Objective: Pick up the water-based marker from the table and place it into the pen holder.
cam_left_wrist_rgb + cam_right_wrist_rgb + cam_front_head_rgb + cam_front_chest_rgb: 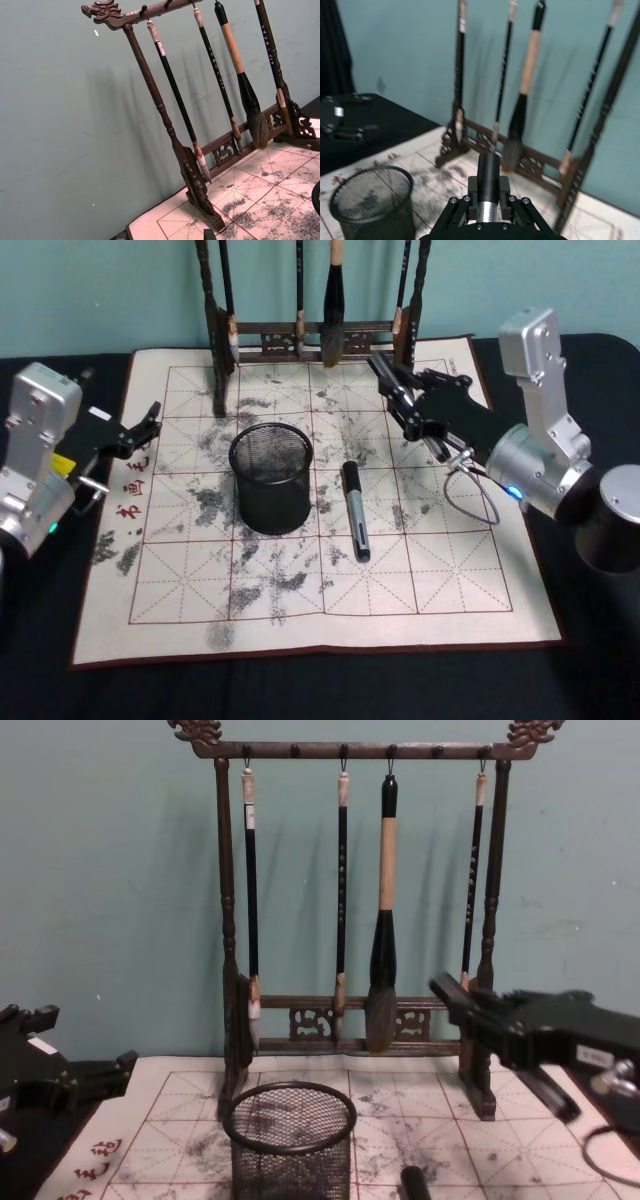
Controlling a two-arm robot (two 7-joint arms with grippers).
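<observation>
marker (355, 510) beside pen holder (271, 478), cropped in chest view | right claw (393, 393) closed on a marker | left claw (152, 421): cannot tell

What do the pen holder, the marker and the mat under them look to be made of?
Pen holder: black wire mesh, likely metal, with a matte finish; its wall is see-through under a solid rim.
Marker: probably plastic; the barrel is black with a grey section and a slight sheen.
Mat: white felt-like cloth; the surface is soft and matte, with red grid lines and soaked-in grey ink stains.
</observation>
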